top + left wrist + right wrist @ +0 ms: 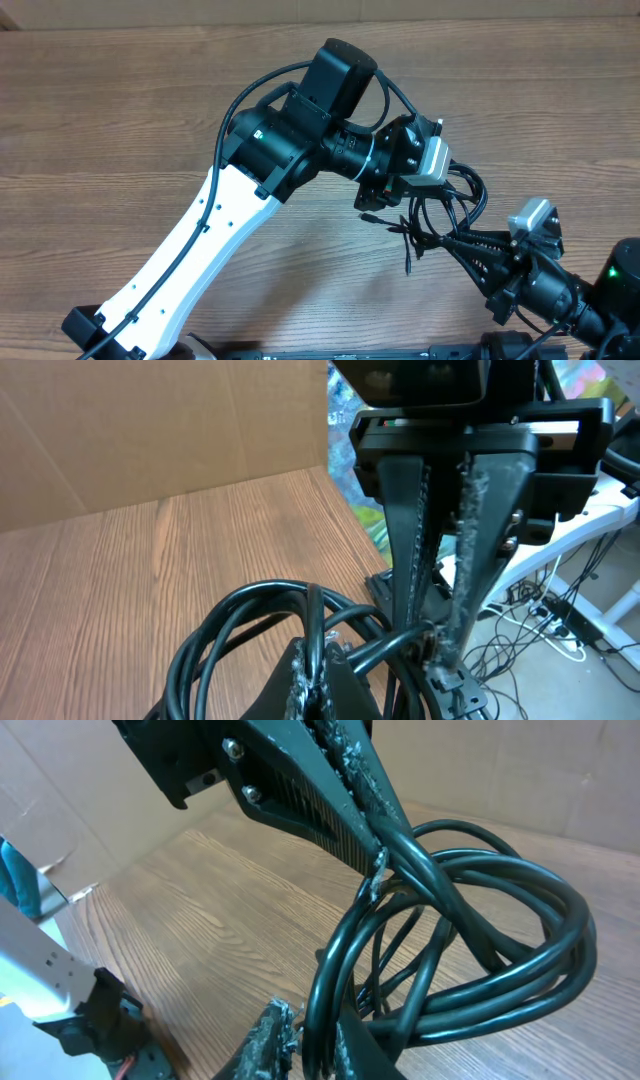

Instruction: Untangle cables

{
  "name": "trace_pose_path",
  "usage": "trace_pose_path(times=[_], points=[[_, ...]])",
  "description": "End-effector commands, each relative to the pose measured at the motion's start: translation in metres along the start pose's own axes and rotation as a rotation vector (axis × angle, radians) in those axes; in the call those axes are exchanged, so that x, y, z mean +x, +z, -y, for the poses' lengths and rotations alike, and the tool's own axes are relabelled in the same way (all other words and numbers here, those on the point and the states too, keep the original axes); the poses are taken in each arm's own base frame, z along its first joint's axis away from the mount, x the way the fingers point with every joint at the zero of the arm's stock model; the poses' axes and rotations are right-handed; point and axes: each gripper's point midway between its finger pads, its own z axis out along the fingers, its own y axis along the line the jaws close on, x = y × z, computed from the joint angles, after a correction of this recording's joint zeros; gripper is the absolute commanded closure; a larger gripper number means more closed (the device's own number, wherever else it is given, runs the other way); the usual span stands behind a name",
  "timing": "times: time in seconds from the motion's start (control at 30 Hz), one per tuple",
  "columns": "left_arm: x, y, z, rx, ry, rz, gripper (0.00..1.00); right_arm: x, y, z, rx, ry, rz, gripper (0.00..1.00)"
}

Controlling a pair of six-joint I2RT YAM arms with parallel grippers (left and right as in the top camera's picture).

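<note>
Over the right half of the wooden table (120, 120), a bundle of black cables (462, 195), coiled in several overlapping loops that cross one another; sits between the two grippers, pinched from both sides. From the lower left, the left gripper (388, 203) on its white-and-black arm (200, 240); meets the bundle at its left edge; in the right wrist view shows fingers (320, 810) pressed together, clamped at the tips on one strand of the cables. From the lower right corner, the right gripper (438, 238); points up and left into the lower part of the bundle; in the left wrist view shows two dark prongs narrowing to a tight pinch on a strand, with no gap beyond the cord itself. Both sets of tips just beside each other, with loops spilling around them. Below the bundle, one thin loose end (408, 262) trailing down over the wood; up and to its left, a small plug end (368, 216), near the left gripper; black. The loops hang clear of the table. Behind the table, a cardboard wall (150, 430); past the table's edge in the left wrist view, white cords (560, 630) on the floor.
</note>
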Motion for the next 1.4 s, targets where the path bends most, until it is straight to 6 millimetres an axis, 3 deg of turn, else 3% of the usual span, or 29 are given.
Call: trace_pose_path(times=[0.0,0.23,0.37,0.47,0.77,0.93,1.13,1.37], points=[[-0.026,-0.008,0.020,0.044,0.035,0.066,0.96,-0.006,-0.005,0.003,0.045,-0.024,0.010,0.91],[-0.027,-0.008,0.021,0.050,0.037,0.072,0.96,-0.003,-0.006,0.013,0.107,-0.017,-0.004,0.96],[-0.026,-0.008,0.020,0.046,0.035,0.067,0.96,0.009,-0.015,0.053,0.346,0.107,-0.046,0.96],[-0.018,-0.007,0.010,-0.013,-0.021,0.020,0.96,0.019,-0.034,0.089,0.594,0.231,-0.051,0.96],[-0.011,-0.008,0.011,-0.017,-0.086,-0.006,0.96,0.030,-0.089,0.139,1.043,0.420,0.031,0.96],[-0.008,-0.008,0.014,-0.009,-0.109,-0.016,0.96,0.041,-0.114,0.149,1.208,0.456,0.024,0.96],[-0.008,-0.009,0.013,-0.012,-0.109,-0.016,0.96,0.050,-0.125,0.151,1.274,0.472,0.000,0.96],[-0.013,-0.037,0.008,-0.067,-0.112,0.014,0.96,0.054,-0.134,0.153,1.334,0.485,0.002,0.96]])
